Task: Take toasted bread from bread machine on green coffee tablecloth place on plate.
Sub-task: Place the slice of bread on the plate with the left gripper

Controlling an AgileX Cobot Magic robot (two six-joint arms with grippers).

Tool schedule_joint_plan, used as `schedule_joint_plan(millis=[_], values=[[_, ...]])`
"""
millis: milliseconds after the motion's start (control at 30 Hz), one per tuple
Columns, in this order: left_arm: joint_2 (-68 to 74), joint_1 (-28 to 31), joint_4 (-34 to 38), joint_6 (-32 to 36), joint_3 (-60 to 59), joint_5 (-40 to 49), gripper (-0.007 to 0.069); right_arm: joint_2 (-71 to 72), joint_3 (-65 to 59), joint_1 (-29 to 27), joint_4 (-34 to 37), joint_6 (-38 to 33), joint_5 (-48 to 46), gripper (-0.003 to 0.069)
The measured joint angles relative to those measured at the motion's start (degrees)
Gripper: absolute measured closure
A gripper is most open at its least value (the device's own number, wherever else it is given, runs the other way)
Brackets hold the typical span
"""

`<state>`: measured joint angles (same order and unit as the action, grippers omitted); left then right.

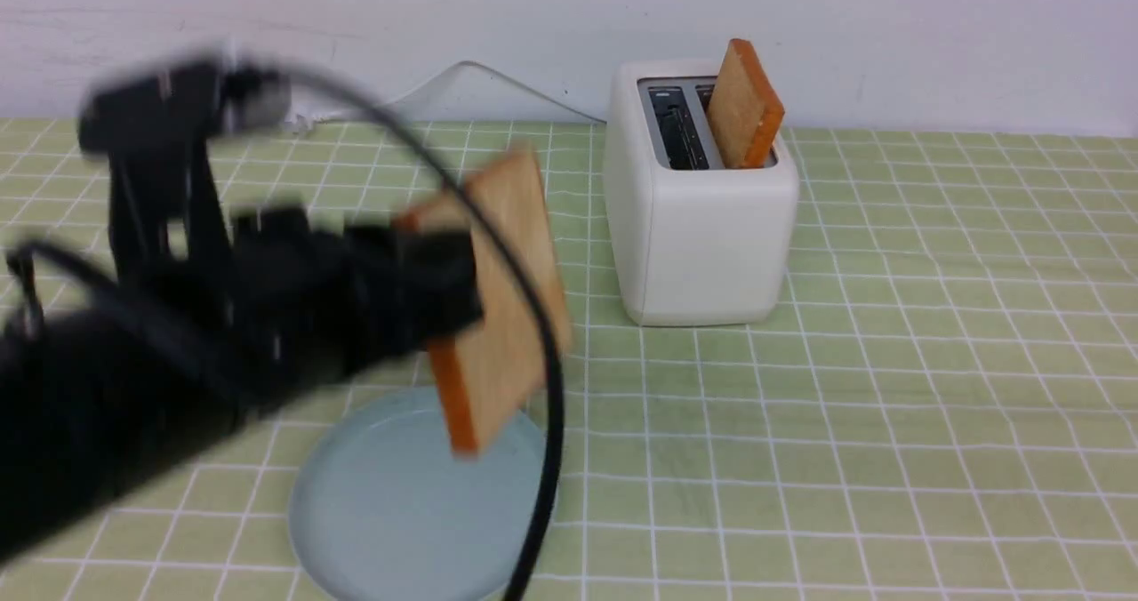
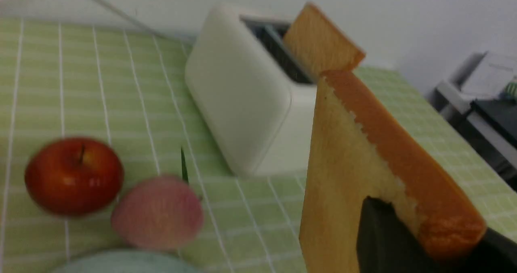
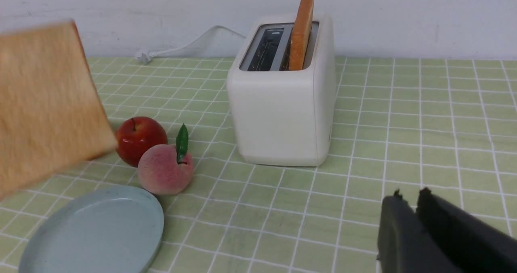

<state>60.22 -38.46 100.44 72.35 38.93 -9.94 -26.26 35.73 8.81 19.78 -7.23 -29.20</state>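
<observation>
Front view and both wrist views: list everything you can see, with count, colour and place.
tablecloth: one, pale green with a white grid, covering the table.
toaster: one, white, on the tablecloth near the wall.
cord: one, white, behind the toaster.
slotted toast slice: one, golden-tan with orange-brown crust, in the toaster's right slot.
held toast slice: one, same colours, in the air by the plate.
plate: one, pale blue-grey, empty, near side, left of the toaster.
apple: one, red, left of the toaster.
peach: one, pink with a green leaf, between apple and plate.
left gripper: black, shut on the held toast slice.
right gripper: black, shut, empty.
</observation>
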Motion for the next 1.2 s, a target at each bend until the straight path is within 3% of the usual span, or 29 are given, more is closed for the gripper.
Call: schedule_joint_plan(millis=[167,367,733,967,1200], values=[[0.1,0.0,0.0,-2.1,-7.5,0.9,0.0525,0.0,0.0,0.0,1.4,0.0,-1.4,0.0592],[2.6,0.0,0.0,-3.3,-7.7,-0.9,0.0525,0.0,0.0,0.0,5.0,-0.4,-6.7,0.0592],[11.2,1.6,0.0,-3.4,-7.7,-2.2,0.0525,0.0,-5.2,0.0,20.4,-17.4,-22.9,0.0592],[11.2,5.7,-0.1,-3.5,-7.0,4.4,0.0525,0.0,-10.4,0.0,31.0,-26.8,-23.0,0.0592],[11.7,5.8,-0.2,-3.5,-5.0,6.8,0.0525,0.0,-10.4,0.0,34.9,-28.2,-20.2,0.0592]])
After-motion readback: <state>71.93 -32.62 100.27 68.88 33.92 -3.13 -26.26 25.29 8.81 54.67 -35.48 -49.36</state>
